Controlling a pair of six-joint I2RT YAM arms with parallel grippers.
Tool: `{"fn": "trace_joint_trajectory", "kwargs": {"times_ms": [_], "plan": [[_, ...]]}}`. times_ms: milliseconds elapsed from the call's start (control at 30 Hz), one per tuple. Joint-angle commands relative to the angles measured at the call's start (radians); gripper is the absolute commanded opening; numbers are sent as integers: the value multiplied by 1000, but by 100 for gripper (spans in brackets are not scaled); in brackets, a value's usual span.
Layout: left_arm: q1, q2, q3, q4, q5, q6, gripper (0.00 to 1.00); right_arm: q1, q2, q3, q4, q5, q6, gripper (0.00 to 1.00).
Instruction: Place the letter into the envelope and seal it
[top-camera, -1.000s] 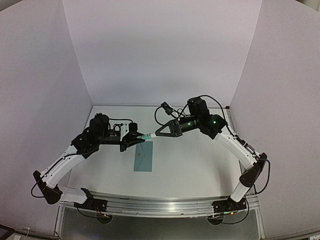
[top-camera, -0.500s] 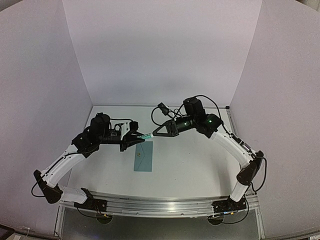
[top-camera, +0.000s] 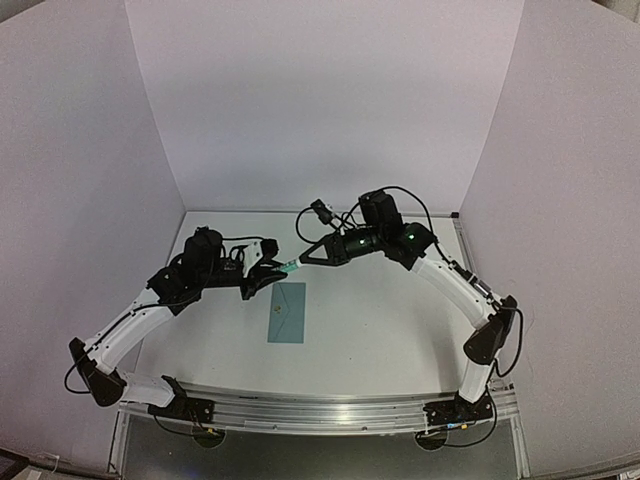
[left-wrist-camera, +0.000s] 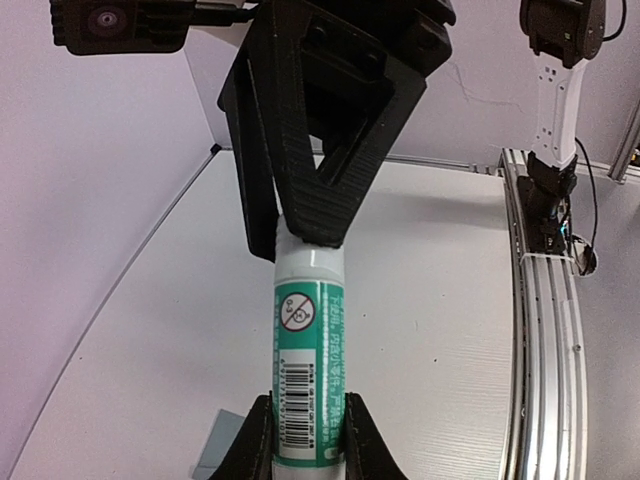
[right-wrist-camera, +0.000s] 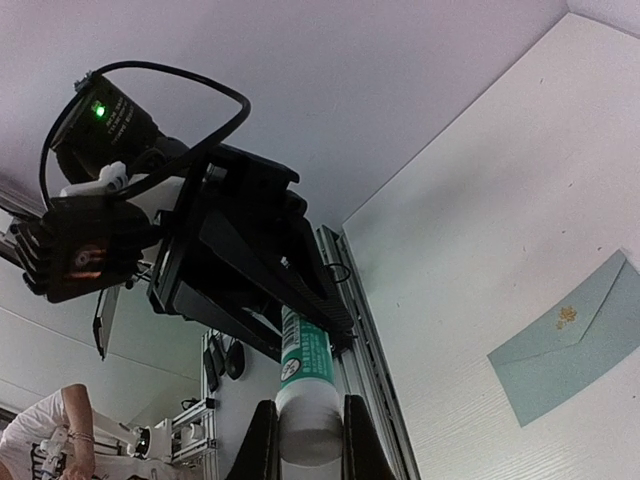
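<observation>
Envelope (top-camera: 288, 312) lies flat, teal, rectangular; gold mark (right-wrist-camera: 567, 316) at flap tip.

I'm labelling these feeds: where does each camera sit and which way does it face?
Top external: above and behind the bases, looking down at the table; both arms show, left gripper and right gripper facing each other.
Left wrist: on the left arm, looking past its own fingers at the right gripper.
Right wrist: on the right arm, looking past its own fingers at the left gripper.
Shared: all three show the glue stick, gripped at both ends, and the envelope.
</observation>
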Motion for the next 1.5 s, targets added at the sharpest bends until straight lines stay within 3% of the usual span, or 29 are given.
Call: {"fn": "trace_joint_trajectory", "kwargs": {"times_ms": [0,200,500,667,833,967,1067,1233,1300,1333,1467], "plan": [[-44,43,24,419,15,19,0,134,106,-1,31,21,23,0],[-44,50,20,499,-6,43,0,149,150,5,31,30,38,0],[-44,24,-17,440,-10,32,0,153,169,34,38,42,70,1],[-42,-17,-68,352,-38,56,0,144,132,55,46,89,79,28],[-38,-45,-86,295,-45,67,0,140,65,26,87,148,87,36],[-38,-55,-99,289,-42,60,0,138,21,-5,112,185,92,25],[-37,-55,-105,295,-40,58,0,134,20,-11,114,181,109,25],[-37,-57,-109,285,-59,68,0,125,6,-34,116,157,122,33],[-36,-60,-110,275,-64,71,0,121,-1,-35,116,136,123,22],[-37,-59,-109,272,-66,72,0,119,-4,-34,116,130,124,12],[-36,-60,-107,264,-67,76,0,111,-7,-36,116,124,130,0]]}}
